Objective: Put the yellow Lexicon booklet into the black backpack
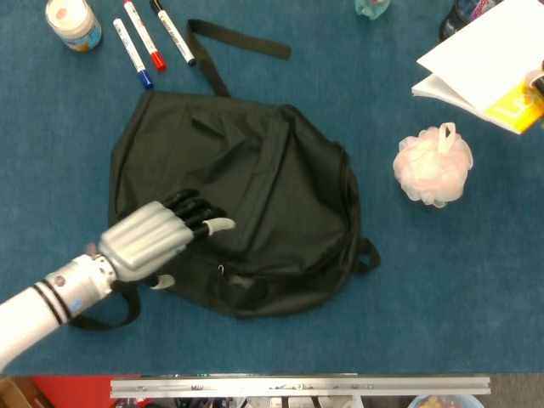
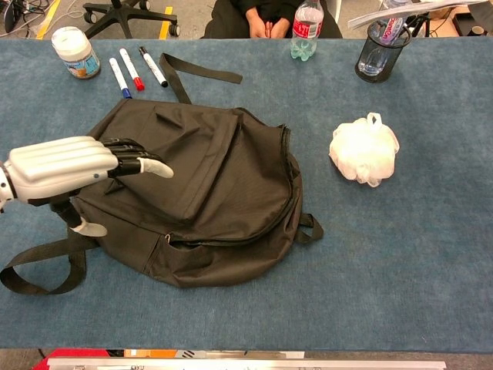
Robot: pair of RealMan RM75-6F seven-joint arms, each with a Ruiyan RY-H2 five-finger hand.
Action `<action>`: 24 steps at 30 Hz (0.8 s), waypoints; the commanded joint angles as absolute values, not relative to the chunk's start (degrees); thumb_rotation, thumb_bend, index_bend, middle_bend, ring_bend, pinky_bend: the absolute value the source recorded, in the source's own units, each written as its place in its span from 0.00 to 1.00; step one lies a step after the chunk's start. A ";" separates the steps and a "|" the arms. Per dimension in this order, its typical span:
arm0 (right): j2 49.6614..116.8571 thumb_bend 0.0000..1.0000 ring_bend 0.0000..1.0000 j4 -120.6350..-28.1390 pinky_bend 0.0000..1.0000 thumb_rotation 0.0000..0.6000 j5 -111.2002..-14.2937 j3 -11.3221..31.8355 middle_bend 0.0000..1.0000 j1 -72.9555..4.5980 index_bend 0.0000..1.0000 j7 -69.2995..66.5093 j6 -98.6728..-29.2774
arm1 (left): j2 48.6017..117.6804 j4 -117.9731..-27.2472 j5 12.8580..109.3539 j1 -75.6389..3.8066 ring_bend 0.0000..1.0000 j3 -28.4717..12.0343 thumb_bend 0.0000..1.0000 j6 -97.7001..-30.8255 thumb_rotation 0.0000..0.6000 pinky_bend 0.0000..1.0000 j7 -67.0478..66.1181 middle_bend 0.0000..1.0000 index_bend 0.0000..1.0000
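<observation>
The black backpack lies flat in the middle of the blue table, its zipper edge running down the right side. My left hand hovers over the backpack's lower left part, fingers stretched out and holding nothing; the chest view shows the left hand pointing right. The yellow Lexicon booklet, white with a yellow strip, is held up at the far right. Only a sliver of my right hand shows at the frame edge, gripping it. The chest view shows the booklet edge-on, high above the table.
A pale mesh bath pouf lies right of the backpack. Three markers and a white jar sit at the back left. A water bottle and a black mesh cup holding a clear bottle stand at the far edge. Loose straps trail at the lower left.
</observation>
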State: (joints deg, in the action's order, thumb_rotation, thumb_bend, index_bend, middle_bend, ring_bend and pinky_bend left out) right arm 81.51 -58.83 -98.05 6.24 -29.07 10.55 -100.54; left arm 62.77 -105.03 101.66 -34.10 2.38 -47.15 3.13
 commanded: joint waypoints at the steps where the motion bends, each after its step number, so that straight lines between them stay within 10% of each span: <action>1: 81.72 0.30 0.55 -58.48 0.43 1.00 -98.25 6.22 0.77 -28.96 0.81 10.53 -100.23 | 66.51 -104.26 98.89 -36.16 0.11 1.37 0.10 -44.49 1.00 0.08 1.60 0.11 0.08; 24: 82.65 0.30 0.55 -55.92 0.43 1.00 -98.22 7.40 0.77 -28.30 0.83 8.20 -99.43 | 84.36 -101.85 74.79 -44.55 0.01 -2.29 0.10 -36.76 1.00 0.08 -19.13 0.00 0.00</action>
State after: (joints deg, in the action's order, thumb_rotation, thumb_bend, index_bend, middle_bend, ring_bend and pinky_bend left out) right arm 82.66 -55.93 -98.21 7.39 -28.32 8.22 -99.40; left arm 82.42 -102.09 77.16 -43.61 -2.03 -36.54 -16.94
